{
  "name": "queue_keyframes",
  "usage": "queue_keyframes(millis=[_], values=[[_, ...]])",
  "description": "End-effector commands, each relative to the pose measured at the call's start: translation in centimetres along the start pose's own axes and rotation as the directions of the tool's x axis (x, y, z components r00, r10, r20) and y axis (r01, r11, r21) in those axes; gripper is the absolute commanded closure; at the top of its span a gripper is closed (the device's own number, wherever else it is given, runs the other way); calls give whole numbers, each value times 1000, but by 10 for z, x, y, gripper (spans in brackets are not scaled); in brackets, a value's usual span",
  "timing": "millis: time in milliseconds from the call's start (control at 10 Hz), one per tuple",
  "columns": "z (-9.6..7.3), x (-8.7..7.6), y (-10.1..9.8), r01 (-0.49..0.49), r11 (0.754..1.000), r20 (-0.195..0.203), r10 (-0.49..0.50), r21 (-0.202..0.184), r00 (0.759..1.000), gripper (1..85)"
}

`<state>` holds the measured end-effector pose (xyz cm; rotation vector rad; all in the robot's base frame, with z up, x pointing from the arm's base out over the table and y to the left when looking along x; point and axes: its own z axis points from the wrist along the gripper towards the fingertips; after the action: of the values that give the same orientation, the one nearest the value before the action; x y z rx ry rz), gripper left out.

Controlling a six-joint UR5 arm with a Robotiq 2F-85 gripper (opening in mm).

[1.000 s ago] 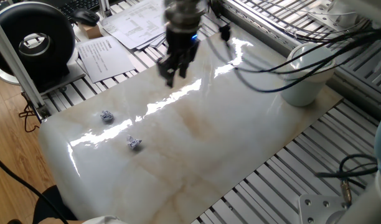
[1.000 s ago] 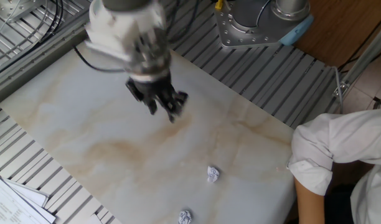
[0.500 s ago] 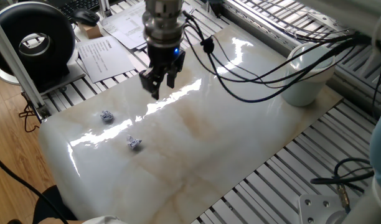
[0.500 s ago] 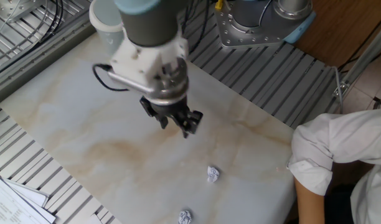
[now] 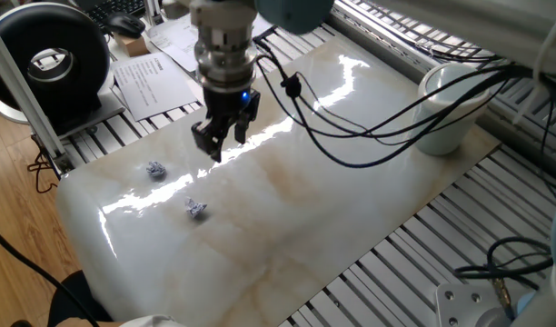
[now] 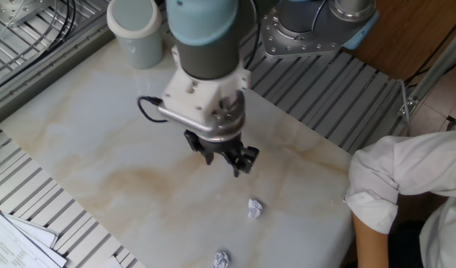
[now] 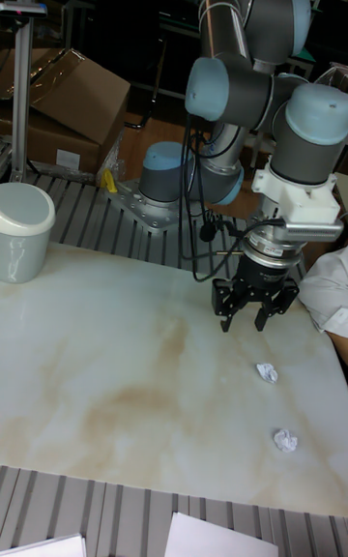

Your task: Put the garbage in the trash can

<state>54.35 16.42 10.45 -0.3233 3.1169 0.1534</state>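
Two small crumpled paper wads of garbage lie on the marble tabletop [image 5: 287, 245]: one wad [image 5: 155, 170] [image 6: 221, 259] [image 7: 284, 439] near the left edge, the other wad [image 5: 196, 209] [image 6: 255, 208] [image 7: 267, 373] a little in front of it. My gripper [image 5: 212, 145] [image 6: 228, 161] [image 7: 253, 315] hangs open above the table, short of both wads, with nothing between its fingers. The white trash can [image 5: 446, 109] [image 6: 136, 30] [image 7: 21, 228] stands upright at the far end of the table, well away from the gripper.
A round black device [image 5: 55, 59] and printed paper sheets [image 5: 155, 77] lie beyond the table's left end. Black cables [image 5: 369, 127] trail from the wrist across the table towards the trash can. A person's white sleeve [image 6: 399, 186] is beside the wads' end. The arm's base [image 6: 310, 30] is alongside.
The gripper has travelled from the middle of the table towards the two wads and come lower. It has stayed open. The wads and the trash can have not moved.
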Motion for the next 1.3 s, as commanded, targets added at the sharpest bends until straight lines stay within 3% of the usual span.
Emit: queue_keyframes(millis=[0, 100, 200, 400, 700, 800, 900, 1200], values=[[22, -2, 30, -14, 1000, 13, 14, -8, 1000, 243], [31, -6, 44, -63, 997, 17, 62, 38, 998, 243], [31, -2, 40, -75, 995, 1, 75, 61, 997, 250], [31, -2, 57, -54, 999, -3, 54, -3, 999, 247], [31, -11, 45, -77, 996, 33, 75, 39, 997, 250], [31, -8, 53, -72, 997, 22, 72, 8, 997, 250], [31, -8, 51, -68, 997, 20, 67, 23, 998, 250], [72, -17, 58, -99, 994, 82, 95, 49, 992, 250]])
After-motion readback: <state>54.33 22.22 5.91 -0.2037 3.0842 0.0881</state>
